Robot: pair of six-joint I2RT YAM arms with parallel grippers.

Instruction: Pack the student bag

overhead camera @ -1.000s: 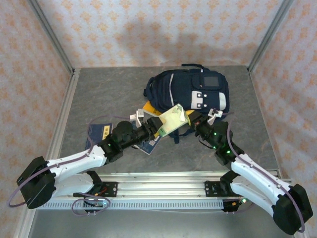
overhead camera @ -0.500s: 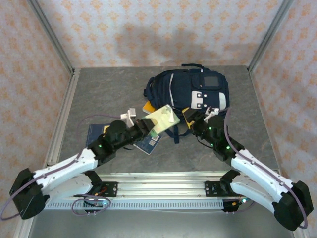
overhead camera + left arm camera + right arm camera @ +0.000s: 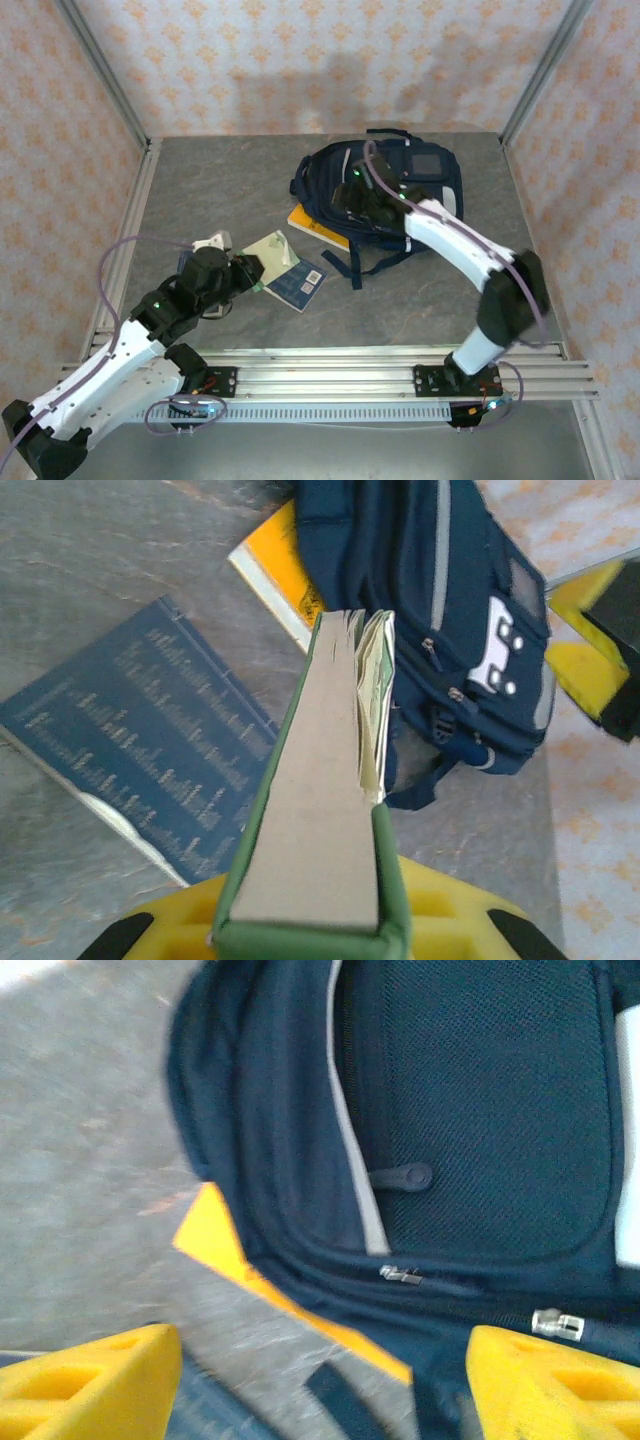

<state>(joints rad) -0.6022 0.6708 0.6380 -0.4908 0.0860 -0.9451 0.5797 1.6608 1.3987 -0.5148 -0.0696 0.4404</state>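
Note:
The student bag (image 3: 405, 178), navy with white patches, lies at the back centre of the table; the right wrist view shows its mesh pocket (image 3: 490, 1110) and a zip pull (image 3: 400, 1275). My right gripper (image 3: 352, 205) hovers over the bag's near left edge, its yellow fingers (image 3: 90, 1380) wide apart with nothing between them. My left gripper (image 3: 250, 270) is shut on a green-covered book (image 3: 320, 800), held edge-on above the table, left of the bag. A yellow book (image 3: 315, 228) lies partly tucked under the bag's edge.
A blue book (image 3: 300, 285) lies flat in front of the bag, beside a loose strap (image 3: 355, 265). Another blue book (image 3: 185, 262) sits partly under my left arm. Patterned walls and metal frame posts close in the table.
My left arm drew back to the left and lower, carrying the green book away from the bag. My right arm swung down and forward over the bag's near left side.

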